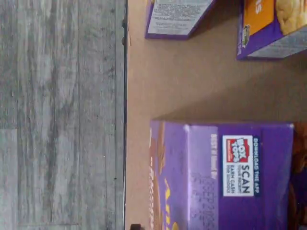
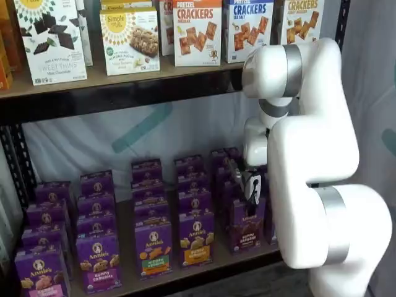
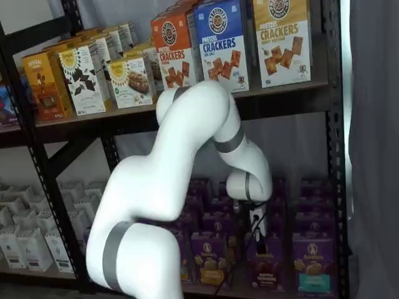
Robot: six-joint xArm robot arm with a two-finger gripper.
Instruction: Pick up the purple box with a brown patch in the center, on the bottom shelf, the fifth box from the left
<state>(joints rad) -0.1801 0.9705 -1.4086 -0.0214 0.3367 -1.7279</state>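
Note:
The purple box [image 2: 245,234] with the brown band stands upright at the front of the bottom shelf [image 2: 204,271], near the right end of the row. It also shows in a shelf view [image 3: 264,266]. My gripper [image 2: 249,185] hangs right above its top edge, also seen from the front [image 3: 255,227]. The black fingers are partly hidden by the wrist and cable, so no gap or grip can be made out. In the wrist view the box's purple top [image 1: 240,191] with a white Box Tops label lies close under the camera, on the brown shelf board [image 1: 192,86].
Rows of similar purple cartons fill the shelf, among them a yellow-orange banded one [image 2: 197,238] just to the left and a teal banded one [image 3: 312,265] to the right. Cracker boxes [image 2: 197,31] line the tier above. A black upright [image 3: 333,156] frames the right side.

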